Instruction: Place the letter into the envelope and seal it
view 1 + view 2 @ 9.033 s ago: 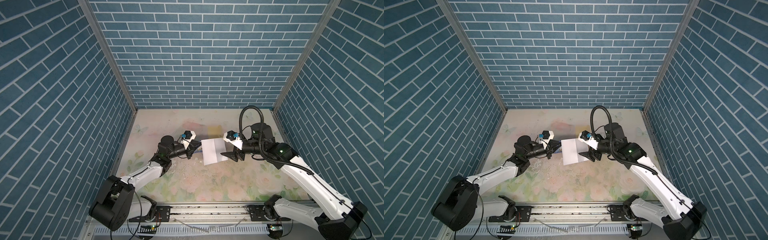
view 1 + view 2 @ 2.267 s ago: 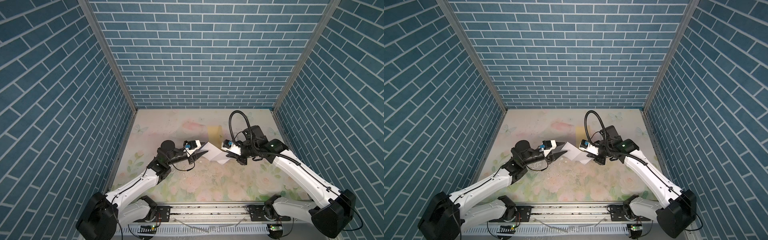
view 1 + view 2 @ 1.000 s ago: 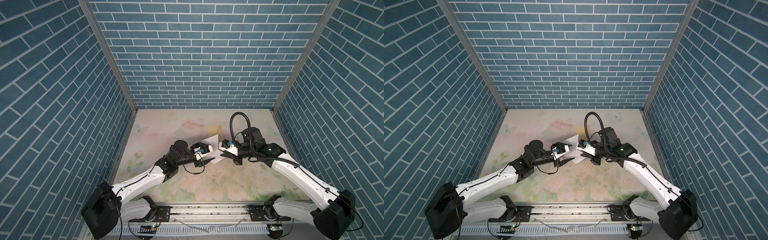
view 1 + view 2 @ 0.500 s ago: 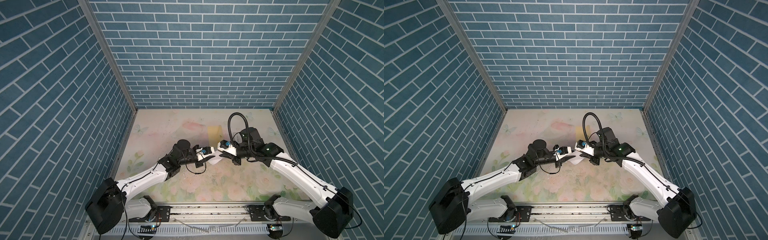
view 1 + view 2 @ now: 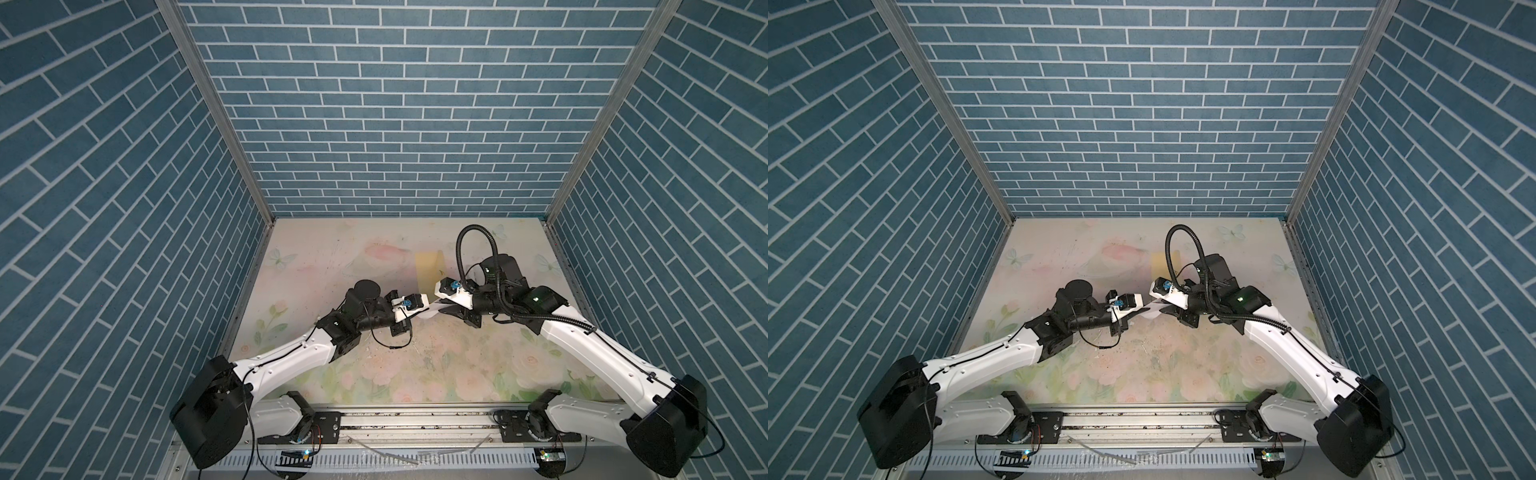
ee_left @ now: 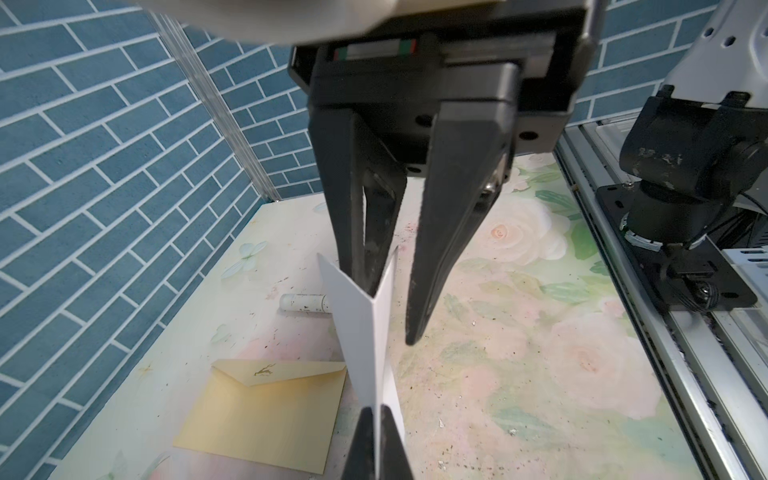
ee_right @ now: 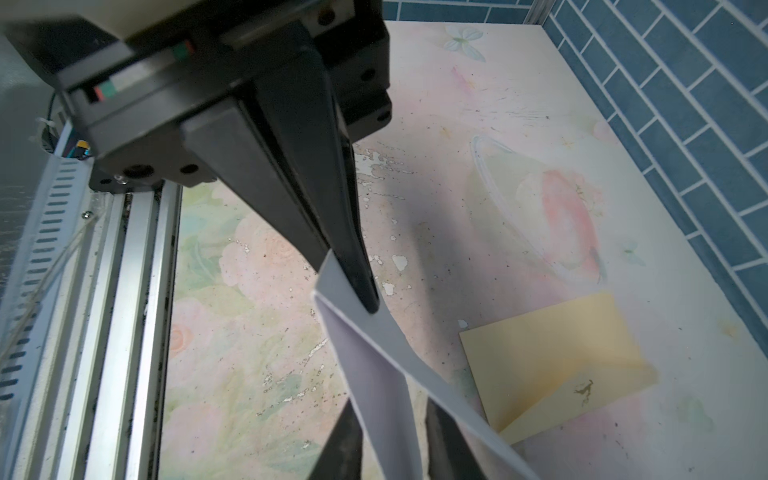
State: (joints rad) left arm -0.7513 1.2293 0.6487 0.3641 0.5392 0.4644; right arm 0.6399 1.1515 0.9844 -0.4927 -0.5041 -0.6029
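- The letter (image 6: pixel 365 332), a folded white sheet, hung in the air over the middle of the bench (image 5: pixel 374 361), between the two arms. We saw only its blank side, bent into a sharp V along one crease.
- In both top views only a small white piece of the letter (image 5: pixel 1151 319) showed between the arm tips.
- The left gripper (image 6: pixel 375 411) had its two fingers pressed together on one end of the letter, pinching it at the crease. The right wrist view showed the same pinch from the other side.
- The right gripper (image 7: pixel 390 403) stood spread at the other end of the sheet. One finger sat inside the V and the other outside it, so one panel of the paper ran through the gap between them. We could not tell whether the inner finger touched the paper.
- The envelope (image 5: pixel 430 270), plain yellow, lay flat on the bench toward the far edge, right of the middle. Its pointed flap was folded over the body, with a small dark mark near the tip. It lay apart from the letter, and the right arm hid its near end in both top views.
- A white glue stick (image 6: pixel 305 302) lay on its side on the bench, near the envelope but not touching it. We saw it only in the left wrist view.
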